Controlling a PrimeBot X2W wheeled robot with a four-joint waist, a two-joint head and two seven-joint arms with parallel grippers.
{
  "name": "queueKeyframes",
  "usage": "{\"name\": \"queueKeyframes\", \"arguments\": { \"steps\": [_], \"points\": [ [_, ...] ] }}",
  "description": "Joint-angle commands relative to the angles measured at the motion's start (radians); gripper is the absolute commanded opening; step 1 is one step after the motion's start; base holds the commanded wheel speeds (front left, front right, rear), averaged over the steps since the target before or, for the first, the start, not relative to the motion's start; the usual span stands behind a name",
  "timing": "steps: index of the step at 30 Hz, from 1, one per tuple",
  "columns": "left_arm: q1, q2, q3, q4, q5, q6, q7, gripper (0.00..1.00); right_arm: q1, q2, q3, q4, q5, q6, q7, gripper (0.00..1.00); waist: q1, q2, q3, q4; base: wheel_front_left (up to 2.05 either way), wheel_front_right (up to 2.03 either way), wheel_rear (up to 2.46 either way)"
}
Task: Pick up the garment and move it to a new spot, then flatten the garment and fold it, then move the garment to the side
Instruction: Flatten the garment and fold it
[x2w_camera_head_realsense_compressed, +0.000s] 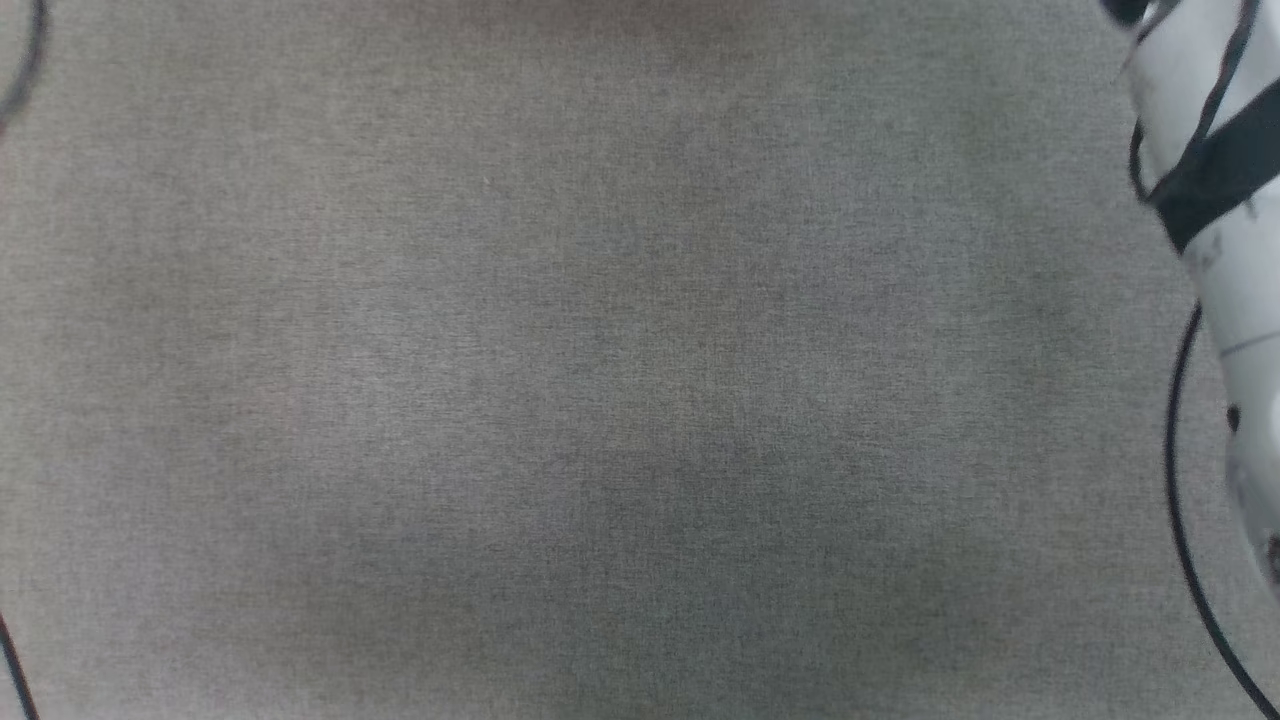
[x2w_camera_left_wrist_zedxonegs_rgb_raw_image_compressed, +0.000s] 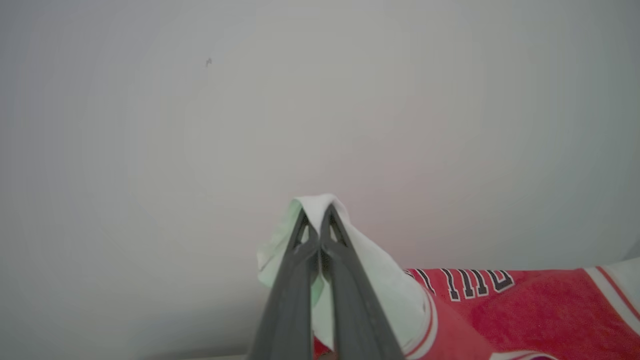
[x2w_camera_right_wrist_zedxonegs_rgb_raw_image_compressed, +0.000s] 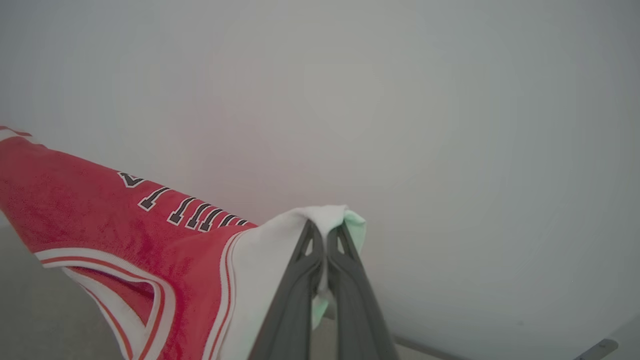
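Observation:
The garment (x2w_camera_left_wrist_zedxonegs_rgb_raw_image_compressed: 525, 315) is a red jersey shirt with white sleeves, striped trim and black-and-white lettering, stretched in the air between my two grippers. My left gripper (x2w_camera_left_wrist_zedxonegs_rgb_raw_image_compressed: 317, 220) is shut on a white sleeve fold, the red chest running off to the right of that view. In the right wrist view my right gripper (x2w_camera_right_wrist_zedxonegs_rgb_raw_image_compressed: 326, 231) is shut on the other white sleeve, and the garment (x2w_camera_right_wrist_zedxonegs_rgb_raw_image_compressed: 100, 225) spreads to the left with its striped neckline hanging low. The head view has my pale right forearm (x2w_camera_head_realsense_compressed: 1215, 190) at the right edge.
A grey woven cloth surface (x2w_camera_head_realsense_compressed: 600, 380) spans the head view. Thin black cables (x2w_camera_head_realsense_compressed: 1185, 480) run along its right and left edges. Behind the garment in both wrist views is a plain pale wall (x2w_camera_left_wrist_zedxonegs_rgb_raw_image_compressed: 320, 100), with a strip of grey surface (x2w_camera_right_wrist_zedxonegs_rgb_raw_image_compressed: 50, 320) below.

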Motion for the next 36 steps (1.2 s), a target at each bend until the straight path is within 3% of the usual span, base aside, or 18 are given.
{"name": "queueKeyframes", "arguments": {
  "steps": [1,8,14,21,29,36],
  "points": [
    [0.058,-0.015,-0.032,0.033,-0.038,-0.002,0.059,0.00,0.047,-0.005,0.040,0.006,0.063,-0.001,0.047,0.00,0.0000,0.0000,-0.017,0.005,0.00,0.00,0.00],
    [0.243,0.012,-0.136,-0.006,-0.166,-0.002,0.338,0.00,0.211,-0.083,0.141,-0.095,0.255,-0.001,0.227,0.00,0.0000,0.0000,-0.094,0.015,0.00,0.00,0.00],
    [0.413,0.093,-0.169,-0.137,-0.255,-0.001,0.496,0.00,0.386,-0.195,0.179,-0.278,0.393,-0.001,0.396,0.00,0.0000,0.0000,-0.159,0.025,0.00,0.00,0.00],
    [0.585,0.195,-0.161,-0.370,-0.296,0.073,0.580,0.00,0.583,-0.298,0.150,-0.485,0.468,-0.001,0.558,0.00,0.0000,0.0000,-0.212,0.031,0.00,0.00,0.00],
    [0.883,0.368,-0.136,-0.801,-0.368,0.266,0.674,0.00,0.874,-0.362,0.055,-0.784,0.504,-0.001,0.807,0.00,0.0000,0.0000,-0.253,0.029,0.00,0.00,0.00],
    [1.129,0.496,-0.099,-1.060,-0.442,0.417,0.689,0.00,1.134,-0.359,-0.073,-1.043,0.504,-0.001,1.031,0.00,0.0000,0.0000,-0.259,0.027,0.00,0.00,0.00]
  ]
}}
